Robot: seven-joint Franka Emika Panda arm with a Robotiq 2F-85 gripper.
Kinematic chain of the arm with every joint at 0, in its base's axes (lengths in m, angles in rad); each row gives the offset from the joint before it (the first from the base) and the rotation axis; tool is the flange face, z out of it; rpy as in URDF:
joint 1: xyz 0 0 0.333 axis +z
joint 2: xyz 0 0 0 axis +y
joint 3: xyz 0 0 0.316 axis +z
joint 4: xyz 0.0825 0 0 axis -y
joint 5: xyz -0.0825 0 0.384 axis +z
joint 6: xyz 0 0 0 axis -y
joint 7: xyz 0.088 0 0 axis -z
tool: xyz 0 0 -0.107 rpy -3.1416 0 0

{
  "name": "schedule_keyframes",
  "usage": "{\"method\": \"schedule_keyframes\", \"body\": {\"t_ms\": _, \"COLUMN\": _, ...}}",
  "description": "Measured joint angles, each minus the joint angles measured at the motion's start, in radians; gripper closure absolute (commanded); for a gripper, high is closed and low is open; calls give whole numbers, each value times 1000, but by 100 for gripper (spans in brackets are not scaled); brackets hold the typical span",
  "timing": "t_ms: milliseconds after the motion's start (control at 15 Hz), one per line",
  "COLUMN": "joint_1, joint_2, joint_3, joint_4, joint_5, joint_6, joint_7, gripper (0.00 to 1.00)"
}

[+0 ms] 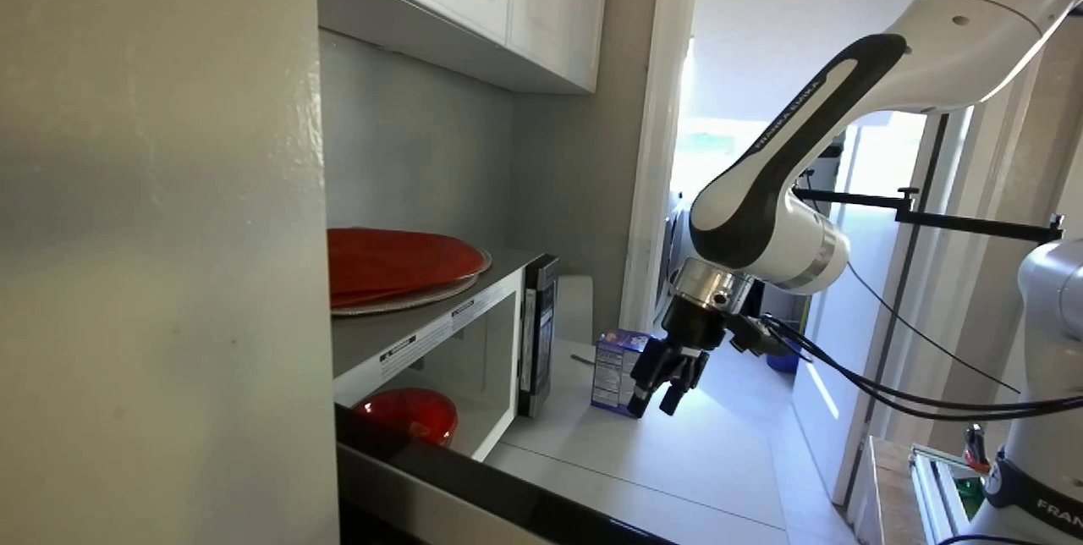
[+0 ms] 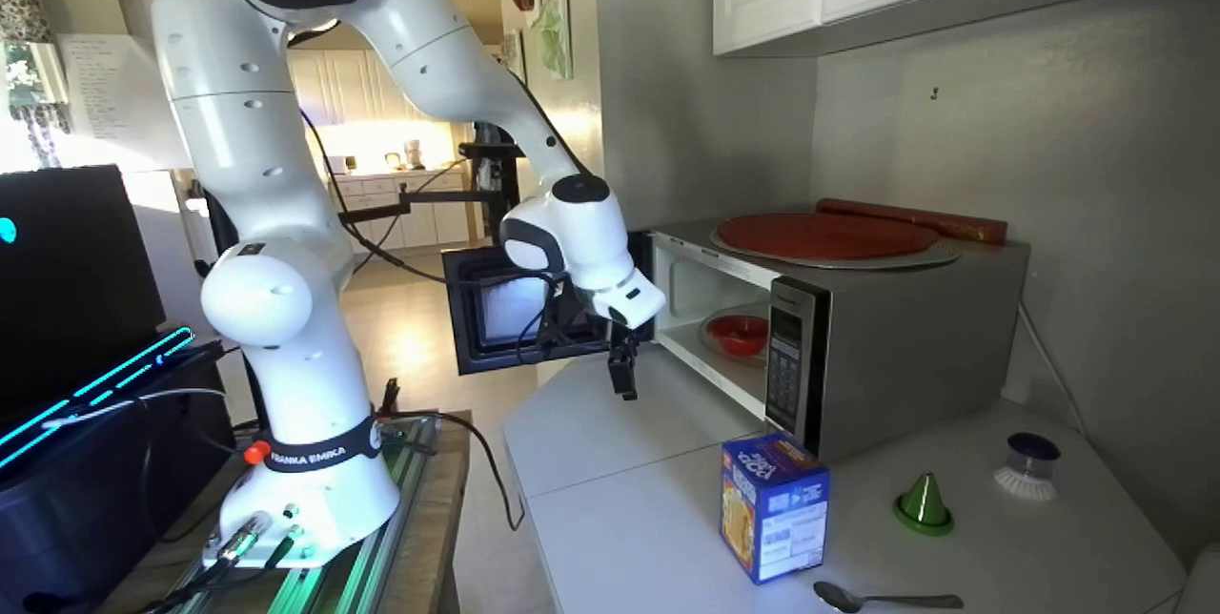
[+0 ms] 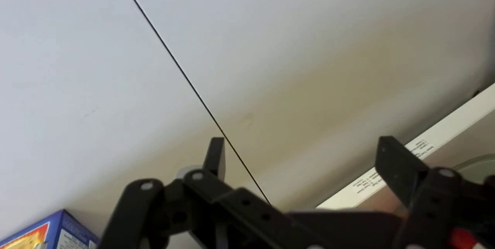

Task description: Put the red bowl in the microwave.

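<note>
Red bowl (image 2: 739, 336) is in the microwave (image 2: 915, 347), upright on a round glass plate (image 3: 479, 167); from here the placing looks done. Door (image 2: 510, 309) swung wide, presumably to give room to reach in. Hand (image 2: 624, 393), mid-frame in an exterior view, is released: wrist view has the fingers (image 3: 398, 171) spread, nothing between, which would suit backing off cleanly. It hangs above the desk (image 2: 648, 471), outside the microwave, near its mouth; bowl is right of it and a bit higher in frame. Wide red dish (image 2: 829, 235) up top, probably just parked.
</note>
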Motion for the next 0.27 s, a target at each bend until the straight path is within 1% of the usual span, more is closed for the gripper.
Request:
{"method": "schedule_keyframes", "body": {"t_ms": 67, "joint_1": -6, "joint_2": -1, "joint_3": -2, "joint_4": 1, "joint_5": -21, "joint_6": -1, "joint_7": 6, "gripper": 0}}
{"method": "schedule_keyframes", "body": {"t_ms": 267, "joint_1": -8, "joint_2": -1, "joint_3": -4, "joint_4": 1, "joint_5": -27, "joint_6": -1, "joint_7": 6, "gripper": 0}}
